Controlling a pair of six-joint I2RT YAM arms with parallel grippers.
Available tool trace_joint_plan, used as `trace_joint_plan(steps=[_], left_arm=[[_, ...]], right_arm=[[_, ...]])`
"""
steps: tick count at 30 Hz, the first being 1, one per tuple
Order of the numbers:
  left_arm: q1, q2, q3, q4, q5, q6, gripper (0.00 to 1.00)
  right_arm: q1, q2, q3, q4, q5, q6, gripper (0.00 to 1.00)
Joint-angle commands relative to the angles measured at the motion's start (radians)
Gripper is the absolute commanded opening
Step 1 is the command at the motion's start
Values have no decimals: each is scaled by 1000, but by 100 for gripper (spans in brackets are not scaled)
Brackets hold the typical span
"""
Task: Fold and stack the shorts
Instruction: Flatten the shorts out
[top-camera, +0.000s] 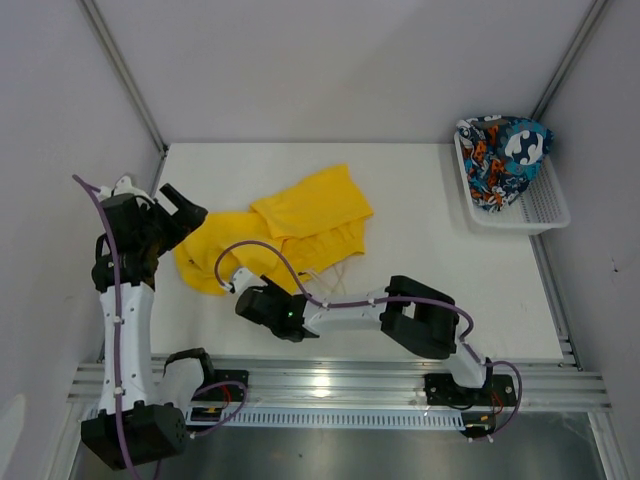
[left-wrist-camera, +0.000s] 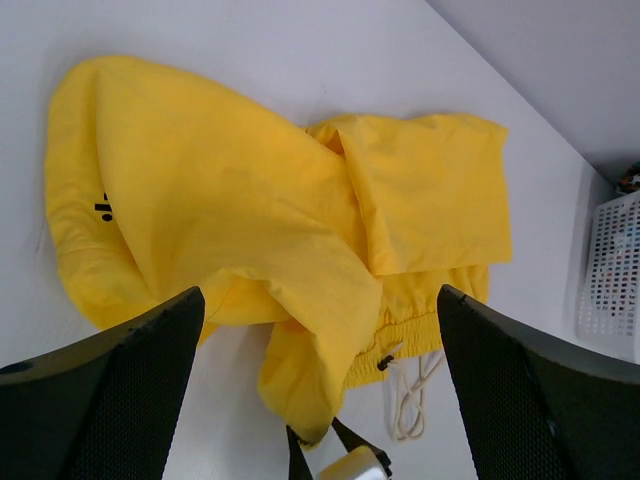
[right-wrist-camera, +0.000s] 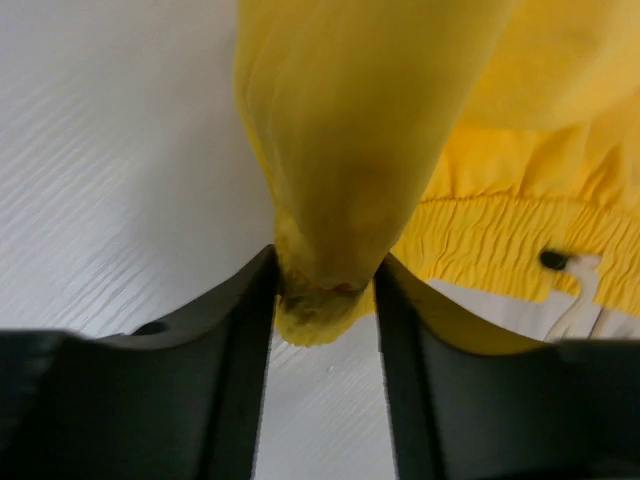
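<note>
The yellow shorts (top-camera: 300, 225) lie crumpled on the white table, left of centre, with one leg folded over and the white drawstring (left-wrist-camera: 415, 395) trailing at the waistband. My right gripper (right-wrist-camera: 325, 300) is closing on a bunched corner of the yellow shorts (right-wrist-camera: 340, 150), near the waistband's left end; it also shows in the top view (top-camera: 243, 283) and the left wrist view (left-wrist-camera: 330, 455). My left gripper (top-camera: 183, 207) hovers wide open over the left side of the yellow shorts (left-wrist-camera: 230, 200), holding nothing. The printed shorts (top-camera: 505, 155) sit bundled in the basket.
The white mesh basket (top-camera: 545, 210) stands at the table's far right edge; a corner of the basket (left-wrist-camera: 610, 270) shows in the left wrist view. Grey walls enclose the table on three sides. The arms' mounting rail (top-camera: 330, 385) runs along the near edge.
</note>
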Motion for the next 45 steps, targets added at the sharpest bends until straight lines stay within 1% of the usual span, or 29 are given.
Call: trace_joint_plan(steps=[1,2,3,5,7,8,9,11,13,15,16,19,20,22,23,24,27,28,30,31,32,33,36,37,39,40,42,43,45], left_arm=[[8,-16,42,-1,8,22,99],[8,-16,40,5,8,22,99],[8,-18,28,10,13,20,99],[9,-18,14,22,27,20,99],[8,-18,-7,31,48,20,99],[8,-18,-12,36,57,22,99],[5,-21,-17,39,67,22,99],[3,-33,-55,63,88,16,99],[-14,-48,-105,103,111,1,99],[-38,-54,-141,131,123,-10,99],[-57,-57,-146,145,128,-12,99],[-136,-56,-182,185,154,-6,99],[-191,-53,-187,192,153,-1,99],[-257,-41,-185,183,111,23,99],[-326,-38,-188,182,91,24,99],[-350,-31,-193,183,68,19,99],[-431,-60,-245,220,4,-18,99],[-475,-73,-270,238,-21,-29,99],[-523,-105,-328,263,-85,-58,99],[-569,-146,-343,296,-100,-62,99],[-598,-172,-360,313,-113,-65,99],[-623,-195,-397,330,-142,-59,99],[-748,-272,-429,334,-206,-32,99],[-815,-290,-442,321,-253,-30,99],[-888,-292,-462,321,-294,-36,99],[-961,-289,-480,321,-341,-45,99],[-1037,-269,-495,332,-386,-67,99],[-1117,-260,-503,346,-410,-76,99],[-1204,-234,-514,364,-496,-99,99]], right_arm=[[6,35,48,-29,244,1,41],[5,38,45,-33,259,1,25],[2,34,42,-39,274,6,0],[-3,20,16,-59,310,-2,0],[-5,-51,-34,-59,331,-12,0],[-9,-84,-97,-70,362,-14,0],[-15,-160,-128,-79,369,-12,0],[-38,-241,-194,-143,383,-2,0],[-89,-348,-213,-229,373,21,0],[-142,-405,-217,-275,351,18,0],[-158,-451,-216,-311,342,-3,0],[-209,-505,-206,-367,344,-64,0],[-221,-534,-210,-377,334,-104,0],[-257,-560,-220,-404,360,-137,0],[-276,-589,-223,-414,362,-150,0],[-297,-604,-228,-420,330,-154,0],[-399,-690,-243,-417,209,-167,0],[-447,-715,-246,-412,122,-161,0],[-494,-776,-243,-398,26,-135,0],[-517,-793,-245,-391,-68,-138,0],[-549,-816,-245,-383,-96,-138,0],[-560,-821,-242,-378,-110,-134,0],[-589,-804,-217,-404,-126,-137,0],[-594,-796,-211,-414,-123,-135,0],[-609,-783,-205,-423,-121,-135,0],[-615,-776,-206,-420,-126,-129,0],[-635,-772,-208,-411,-149,-120,0],[-641,-766,-208,-409,-160,-112,0],[-655,-756,-200,-408,-173,-106,0]])
